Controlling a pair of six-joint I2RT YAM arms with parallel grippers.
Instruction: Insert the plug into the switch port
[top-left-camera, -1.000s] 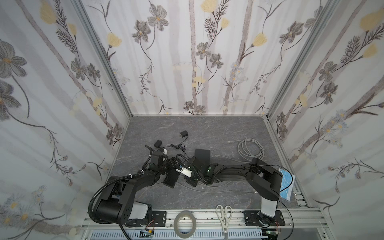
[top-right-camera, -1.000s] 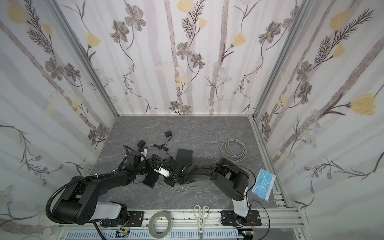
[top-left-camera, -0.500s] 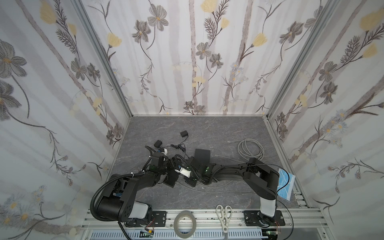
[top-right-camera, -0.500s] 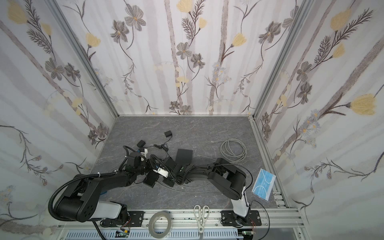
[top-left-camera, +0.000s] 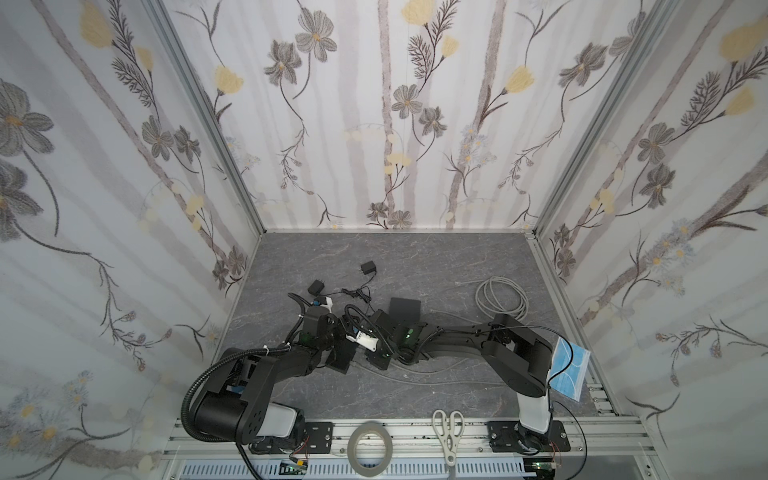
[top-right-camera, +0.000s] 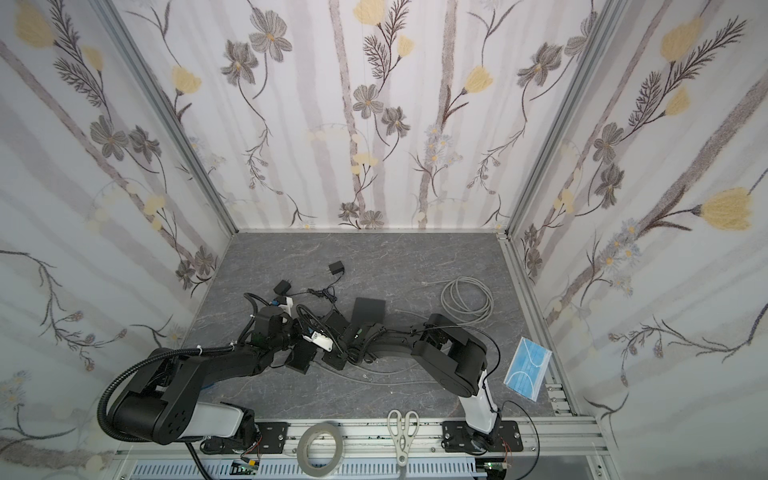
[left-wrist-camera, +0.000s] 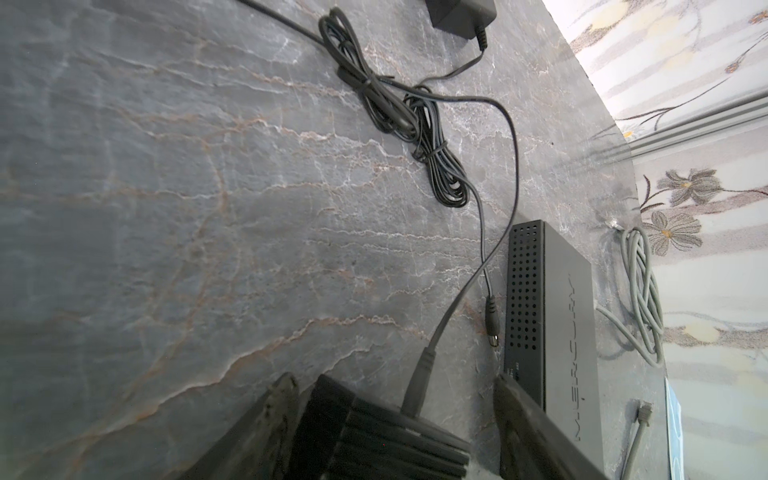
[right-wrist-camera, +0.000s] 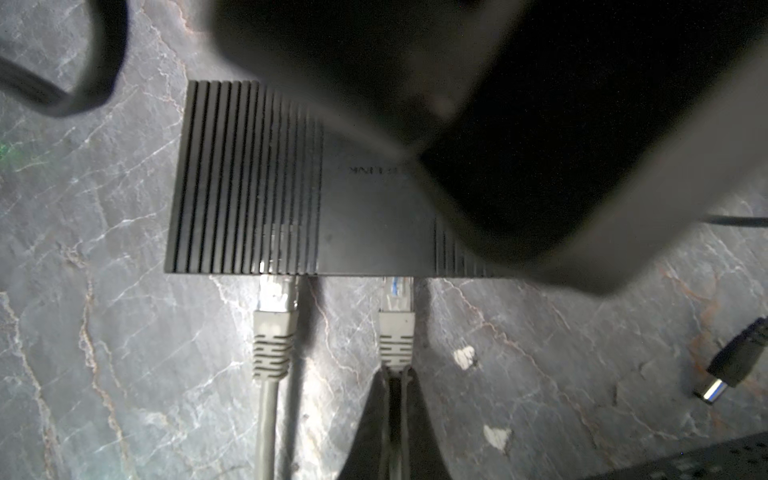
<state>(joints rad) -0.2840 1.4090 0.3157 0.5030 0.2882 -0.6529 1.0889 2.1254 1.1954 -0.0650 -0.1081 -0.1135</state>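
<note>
My right pincer (right-wrist-camera: 395, 382) is closed tight on the rear of the grey plug (right-wrist-camera: 397, 328), pinching just where the boot meets the cable. The plug's clear tip meets the port edge of the ribbed black switch (right-wrist-camera: 249, 178), but I cannot tell how deep it sits. A second plug (right-wrist-camera: 274, 328) sits in a neighbouring port, parallel to mine, with a strip of bare bench (right-wrist-camera: 345, 332) between the two. A blurred dark mass of the other arm hangs over the far part of the switch and hides that corner. My left pincer (left-wrist-camera: 392, 386) stands wide open with the switch between its fingers (left-wrist-camera: 284, 399). Bench shows between one finger and the switch's side, so it is not clamped. A black power lead (left-wrist-camera: 419, 374) runs into the switch's back edge. Just past it lies a perforated black box (left-wrist-camera: 552, 332), and a loose barrel connector (left-wrist-camera: 492, 328) rests right beside its side wall. In both top views the two wrists crowd together near the middle of the bench, nearly touching, while the back half toward the wall holds black power adapters and loose cables. A grey coil (top-left-camera: 500, 301) lies near the right wall and a face mask (top-left-camera: 567, 368) sits at the right front edge. Scissors (top-left-camera: 448, 432) and a tape roll (top-left-camera: 370, 442) rest on the front rail.
</note>
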